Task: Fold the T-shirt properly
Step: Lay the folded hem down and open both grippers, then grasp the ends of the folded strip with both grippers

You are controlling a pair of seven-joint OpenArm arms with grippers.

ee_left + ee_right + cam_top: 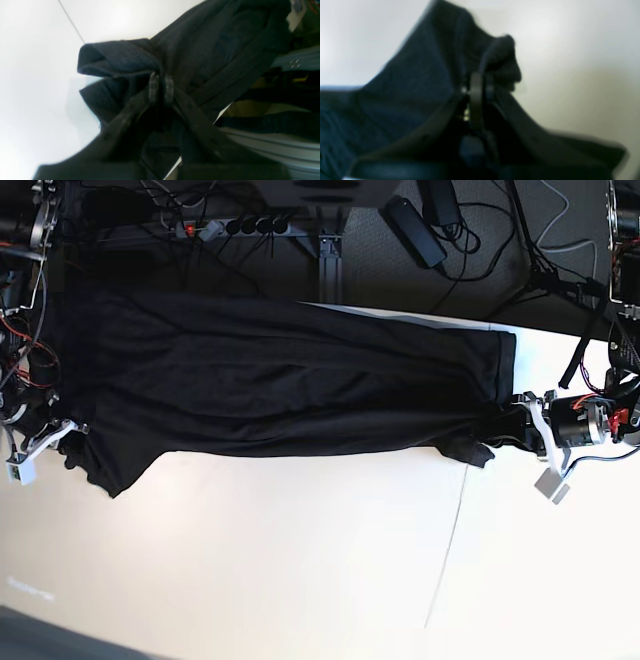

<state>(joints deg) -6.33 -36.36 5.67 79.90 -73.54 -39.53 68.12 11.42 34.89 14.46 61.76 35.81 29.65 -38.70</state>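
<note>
Stretching across the upper half of the base frame, the big black thin-fabric T-shirt (280, 380) sags limp between 2 clamped claws: left gripper (161, 87) and right gripper (480, 85) each pinch bunched cloth. Soft, light, droopy; edge holds look best.

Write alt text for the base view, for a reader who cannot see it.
A black T-shirt is stretched wide across a white table, pinched at each end by a robot hand: the right hand at the picture's left, the left hand at its right. Cables and a power strip lie along the dark far edge.
</note>
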